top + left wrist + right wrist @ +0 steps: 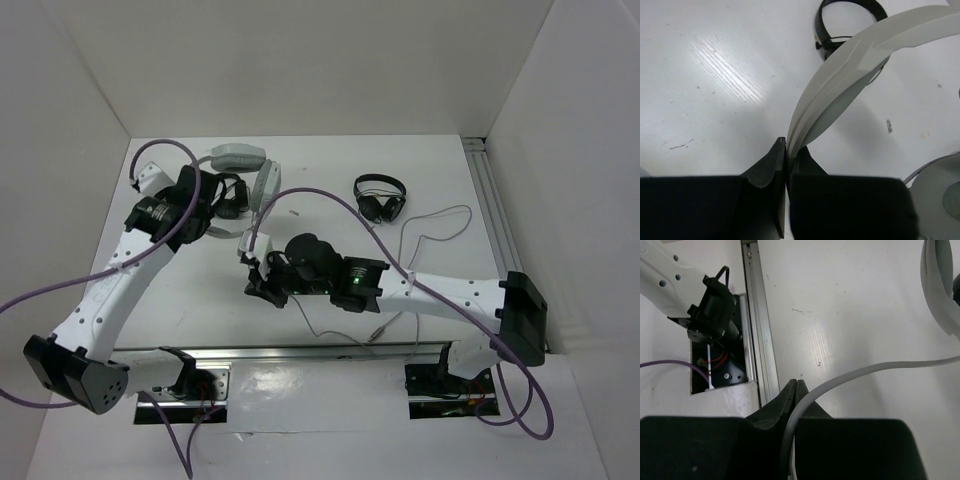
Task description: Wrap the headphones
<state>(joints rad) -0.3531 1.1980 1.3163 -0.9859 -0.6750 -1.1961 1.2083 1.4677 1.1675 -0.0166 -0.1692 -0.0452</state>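
From above, both end effectors sat largely hidden beneath their own wrists, so their grips were hard to make out there; the wrist cameras showed them plainly. The left end effector point(786, 146) was clamped shut on the thin edge of the pale grey headband point(850, 65) of the headphones point(243, 160), which were held up above the upper left of the counter point(330, 165), near the back wall and partly covered by the left arm. One earcup point(940, 192) was cut off at the lower right of the left wrist view. The right end effector point(796, 386) was pinched closed on the grey cable point(865, 371), which ran out of the right edge of that view. Bare counter lay open in the upper middle of the top view, and a metal rail point(756, 325) bounded the near edge. The top view alone showed a black on-ear pair point(380, 195) right of centre, with thin loops of cable beside it.
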